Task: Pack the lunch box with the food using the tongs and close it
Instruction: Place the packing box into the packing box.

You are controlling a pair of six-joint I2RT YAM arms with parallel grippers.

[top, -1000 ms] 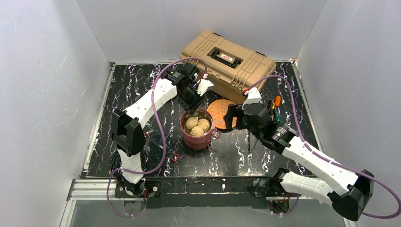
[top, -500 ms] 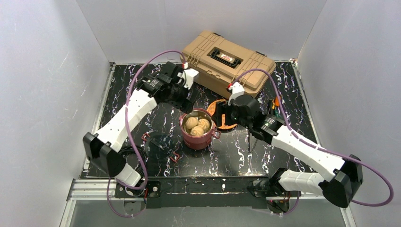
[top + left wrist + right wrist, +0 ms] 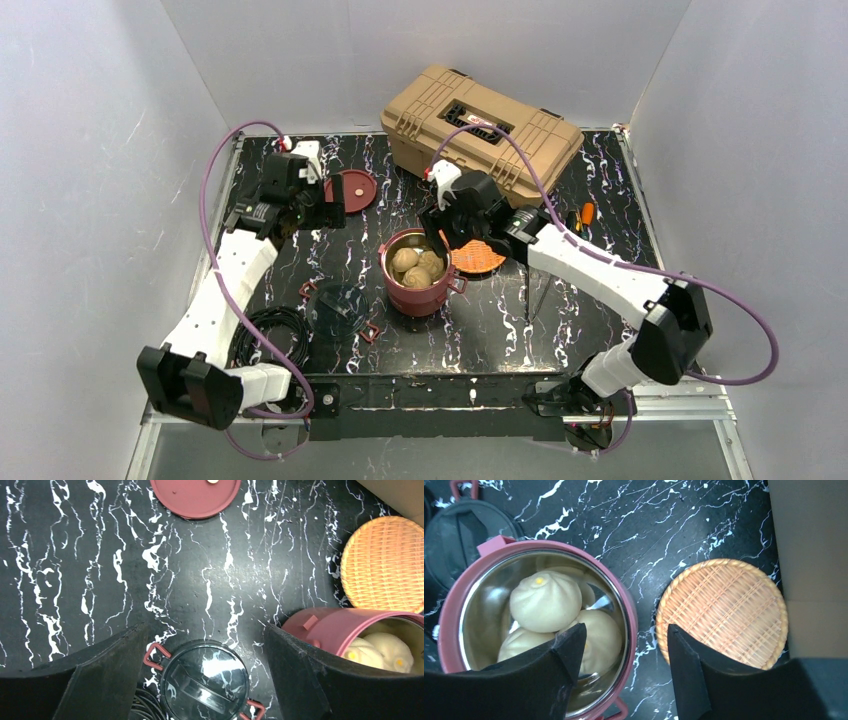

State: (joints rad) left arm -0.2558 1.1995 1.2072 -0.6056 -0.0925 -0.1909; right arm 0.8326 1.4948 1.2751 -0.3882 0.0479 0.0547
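Tabletop (image 3: 490, 320): black, white-veined marble.
Walls (image 3: 100, 150): plain white, three sides.
Left gripper (image 3: 205, 627): fingers spread, empty.
Right gripper (image 3: 626, 627): fingers spread, empty.

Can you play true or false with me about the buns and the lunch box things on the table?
The maroon bowl has buns inside. True.
The orange woven plate has food on it. False: it is bare.
The maroon lid is on the bowl. False: it lies flat on the table, apart from the bowl.
The left pincer and the right pincer are both open and hold nothing. True.
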